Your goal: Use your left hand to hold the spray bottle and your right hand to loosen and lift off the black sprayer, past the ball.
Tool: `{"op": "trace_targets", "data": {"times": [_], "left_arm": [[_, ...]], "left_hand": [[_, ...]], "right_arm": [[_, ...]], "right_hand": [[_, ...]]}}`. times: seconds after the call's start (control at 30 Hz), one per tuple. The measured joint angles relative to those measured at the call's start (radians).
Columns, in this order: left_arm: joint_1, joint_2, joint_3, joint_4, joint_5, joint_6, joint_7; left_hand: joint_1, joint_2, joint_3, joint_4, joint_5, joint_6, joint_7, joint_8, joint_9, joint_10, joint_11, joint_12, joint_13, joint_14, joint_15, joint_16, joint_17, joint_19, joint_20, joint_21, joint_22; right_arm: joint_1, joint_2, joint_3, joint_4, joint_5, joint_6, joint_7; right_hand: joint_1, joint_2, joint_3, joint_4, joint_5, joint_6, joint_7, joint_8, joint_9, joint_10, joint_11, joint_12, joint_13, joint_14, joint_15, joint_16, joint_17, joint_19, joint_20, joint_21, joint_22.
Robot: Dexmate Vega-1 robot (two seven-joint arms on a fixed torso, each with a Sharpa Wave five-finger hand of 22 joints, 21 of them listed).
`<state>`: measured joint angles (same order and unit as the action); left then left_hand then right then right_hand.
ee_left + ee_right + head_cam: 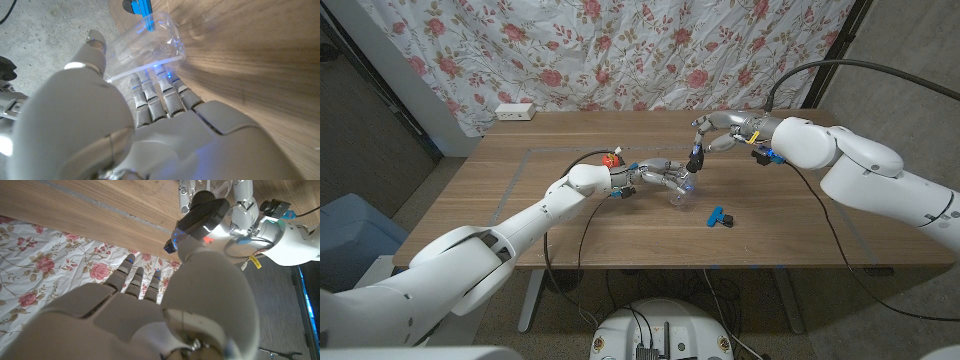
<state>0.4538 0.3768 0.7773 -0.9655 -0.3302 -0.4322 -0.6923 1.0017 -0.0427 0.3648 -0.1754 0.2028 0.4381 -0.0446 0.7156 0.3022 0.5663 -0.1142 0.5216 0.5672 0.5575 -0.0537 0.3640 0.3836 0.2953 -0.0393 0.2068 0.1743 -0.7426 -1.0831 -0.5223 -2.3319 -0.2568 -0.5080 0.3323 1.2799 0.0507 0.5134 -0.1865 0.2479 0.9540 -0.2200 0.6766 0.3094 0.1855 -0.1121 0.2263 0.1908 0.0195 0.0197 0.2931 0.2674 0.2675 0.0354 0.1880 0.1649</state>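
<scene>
Behind wooden table (620,235); floral curtain (620,50).

Even, soft room light across the head view, and the wooden table (620,220) reads warm with a pale sheen through its middle; the lower left corner falls off into dimness. Shadows under the arms are faint and short. In the left wrist view the left hand (150,130) looms large and soft, out of focus at the lower edge, a blue glow on its fingers (160,95) and glare streaking the clear spray bottle (145,42). In the right wrist view the right hand (150,310) is blurred close up, blue and red glints at upper centre.
</scene>
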Motion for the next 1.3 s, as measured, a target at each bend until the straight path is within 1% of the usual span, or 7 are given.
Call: {"op": "trace_targets", "data": {"times": [0.17,0.23,0.43,0.5,0.7,1.07,1.3], "left_arm": [[-0.001,-0.003,0.0,0.005,0.0,0.0,0.0],[-0.002,-0.005,0.0,0.012,0.0,-0.001,0.0],[-0.005,-0.008,0.0,0.019,0.0,-0.008,0.0],[-0.005,-0.008,0.0,0.02,0.001,-0.009,0.001],[-0.005,-0.008,-0.001,0.02,0.002,-0.013,0.008],[0.008,-0.001,-0.006,0.001,0.004,-0.013,0.03],[0.016,0.004,-0.008,-0.015,0.007,-0.014,0.043]], "left_hand": [[0.0,0.0,0.0,0.0,0.0,0.0,0.0,0.0,-0.001,0.005,0.005,0.0,0.0,0.002,0.002,0.0,-0.004,0.0,0.0,0.0,0.0],[0.0,0.0,0.0,0.0,0.0,0.0,0.0,0.0,-0.002,0.005,0.005,0.0,0.0,0.004,0.004,0.0,-0.003,0.0,0.0,0.0,0.0],[0.0,0.0,0.0,0.0,-0.002,0.0,0.0,0.0,-0.008,0.005,0.005,0.0,0.0,0.004,0.004,0.0,-0.001,0.0,0.0,0.0,0.0],[0.0,0.0,0.0,0.0,-0.002,0.0,0.0,0.0,-0.008,0.005,0.005,0.0,0.0,0.004,0.004,0.0,-0.001,0.0,0.0,0.0,0.0],[0.0,0.0,0.0,0.0,-0.002,0.002,0.002,0.0,-0.008,0.005,0.005,-0.001,0.003,0.008,-0.001,0.0,-0.001,0.0,0.0,0.0,0.0],[0.0,0.0,0.0,0.0,0.002,0.002,0.002,0.0,-0.012,0.008,0.008,-0.001,0.005,0.012,0.002,0.0,-0.001,0.004,-0.004,0.0,0.0],[0.0,0.0,0.0,0.0,0.002,0.005,0.005,0.0,-0.013,0.007,0.007,0.001,0.005,0.012,0.002,-0.006,-0.001,0.004,-0.004,0.0,0.0]], "right_arm": [[-0.004,0.002,0.008,0.002,0.0,0.005,-0.011],[-0.005,0.002,0.012,0.003,0.007,0.012,-0.019],[-0.007,0.001,0.021,0.004,0.015,0.019,-0.028],[-0.007,0.001,0.023,0.004,0.017,0.021,-0.03],[-0.006,-0.002,0.034,0.0,0.022,0.023,-0.033],[-0.028,-0.029,0.074,-0.039,0.041,-0.009,-0.051],[-0.042,-0.05,0.095,-0.069,0.059,-0.05,-0.062]], "right_hand": [[0.019,0.0,0.0,0.0,0.004,-0.022,-0.003,-0.025,-0.02,-0.018,0.007,-0.01,0.0,-0.02,0.009,-0.009,0.005,-0.011,0.004,0.0,0.0],[0.038,-0.015,0.0,0.0,0.004,-0.029,0.0,-0.027,-0.026,-0.024,0.005,-0.01,0.0,-0.023,0.012,-0.009,0.005,-0.018,0.004,0.0,0.0],[0.039,-0.016,-0.004,0.004,0.008,-0.04,0.0,-0.043,-0.036,-0.029,0.01,-0.016,0.0,-0.032,0.014,-0.012,0.005,-0.024,0.006,0.0,0.0],[0.039,-0.016,-0.01,0.004,0.008,-0.048,0.0,-0.048,-0.04,-0.029,0.01,-0.016,0.0,-0.032,0.014,-0.012,0.009,-0.024,0.006,0.0,0.0],[0.036,-0.019,-0.043,0.021,0.008,-0.114,-0.002,-0.093,-0.066,-0.041,0.023,-0.021,0.0,-0.037,0.02,-0.012,0.009,-0.016,0.013,0.0,0.0],[-0.09,-0.044,-0.115,0.06,-0.008,-0.197,0.0,-0.158,-0.096,-0.055,0.059,-0.027,0.003,-0.031,0.072,-0.012,0.009,-0.004,0.058,0.0,0.0],[-0.237,-0.064,-0.172,0.096,-0.025,-0.224,0.005,-0.189,-0.1,-0.059,0.091,-0.027,0.002,-0.03,0.099,-0.016,0.009,0.002,0.081,0.0,0.0]]}}
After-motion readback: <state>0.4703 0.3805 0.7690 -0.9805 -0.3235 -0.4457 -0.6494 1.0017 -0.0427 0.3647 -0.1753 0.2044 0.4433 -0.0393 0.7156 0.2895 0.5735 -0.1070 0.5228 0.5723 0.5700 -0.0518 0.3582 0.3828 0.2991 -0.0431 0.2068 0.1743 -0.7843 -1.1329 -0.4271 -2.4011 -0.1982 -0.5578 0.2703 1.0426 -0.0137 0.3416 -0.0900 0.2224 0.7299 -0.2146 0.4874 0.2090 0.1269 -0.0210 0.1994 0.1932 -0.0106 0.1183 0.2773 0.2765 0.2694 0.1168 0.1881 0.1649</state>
